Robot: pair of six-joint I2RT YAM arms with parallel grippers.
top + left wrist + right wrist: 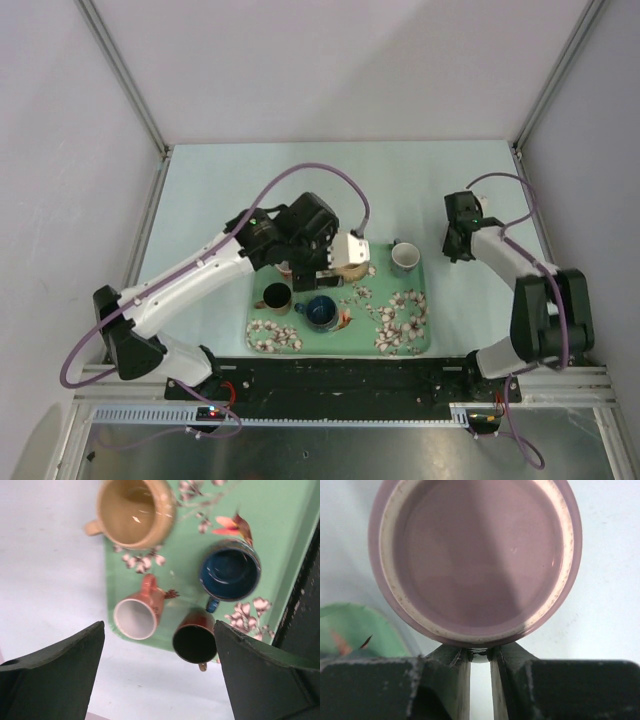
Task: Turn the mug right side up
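Observation:
A pink mug (475, 555) fills the right wrist view, a round face with a pale worn ring turned to the camera. That face is its base. My right gripper (480, 652) is shut on a dark bit at its near edge. From above, the mug (405, 258) is off the right end of the green floral tray (372, 290), mostly hidden under my right gripper (452, 245). My left gripper (160, 680) is wide open and empty above the tray's left end (318, 262). Below it a salmon mug (137, 615) stands mouth up.
On the tray a tan mug (132, 510), a blue mug (230, 572) and a dark brown mug (195, 640) stand mouth up. The black rail along the table's near edge (340, 375) runs just below the tray.

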